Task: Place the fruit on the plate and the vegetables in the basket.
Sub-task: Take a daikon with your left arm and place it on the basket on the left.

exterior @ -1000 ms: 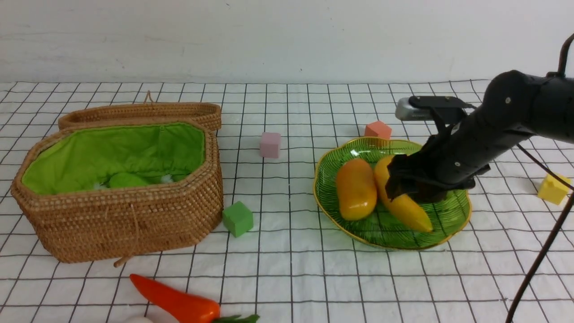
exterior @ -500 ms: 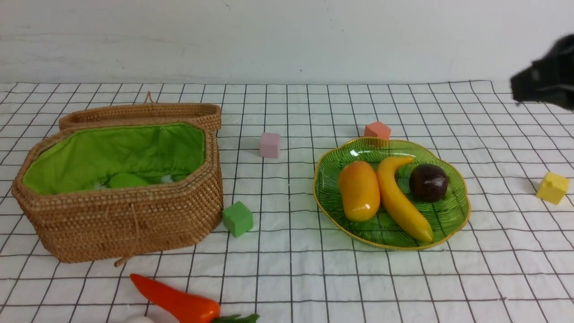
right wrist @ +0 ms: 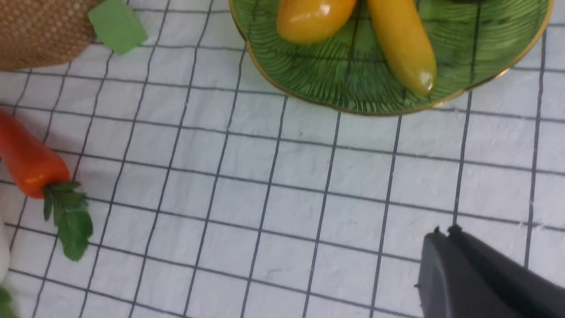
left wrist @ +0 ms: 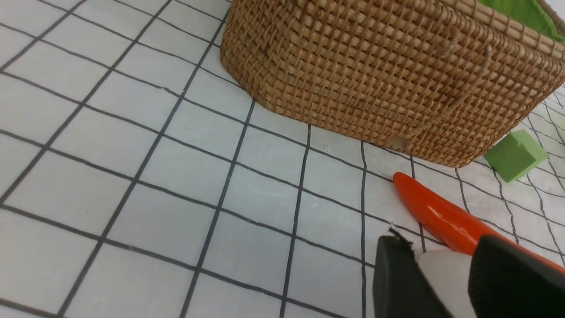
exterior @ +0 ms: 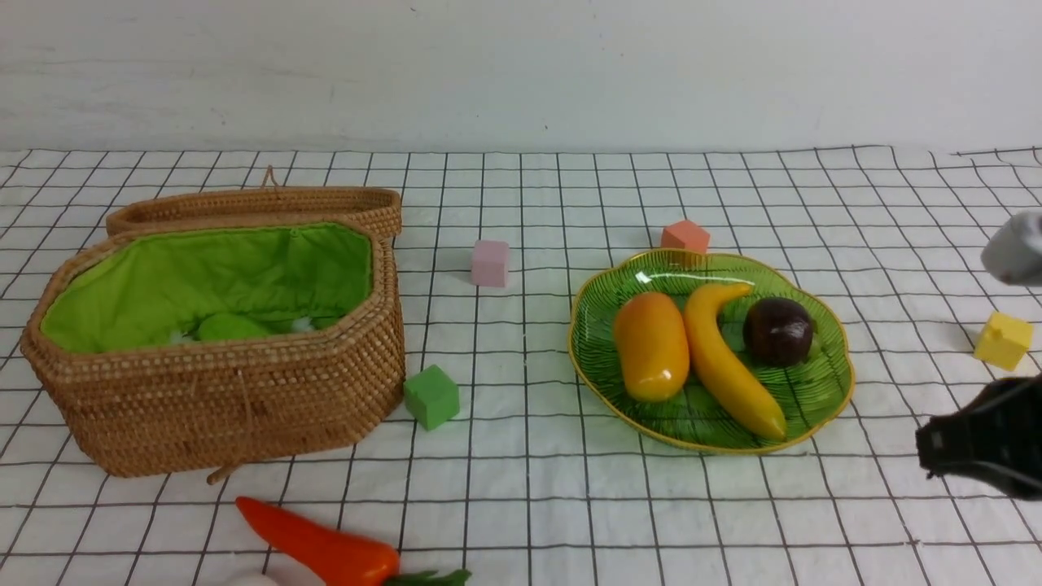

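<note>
The left gripper (left wrist: 441,254) squeezes the white radish (left wrist: 441,285). The right gripper (right wrist: 443,232) is pinched closed, at four o'clock from the plate (exterior: 818,395). There the banana (exterior: 724,362) lies from eleven to five o'clock. The pepper (exterior: 317,547) points its tip to ten o'clock, at the basket (exterior: 228,407).

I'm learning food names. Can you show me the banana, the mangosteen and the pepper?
banana (exterior: 720,358): front view, middle of its body.
mangosteen (exterior: 777,330): front view, its dark round side.
pepper (exterior: 321,547): front view, its red-orange body.

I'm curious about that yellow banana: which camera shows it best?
The front view: the whole banana lies in sight on the plate. The right wrist view shows only part of it; the left wrist view misses it entirely.
</note>
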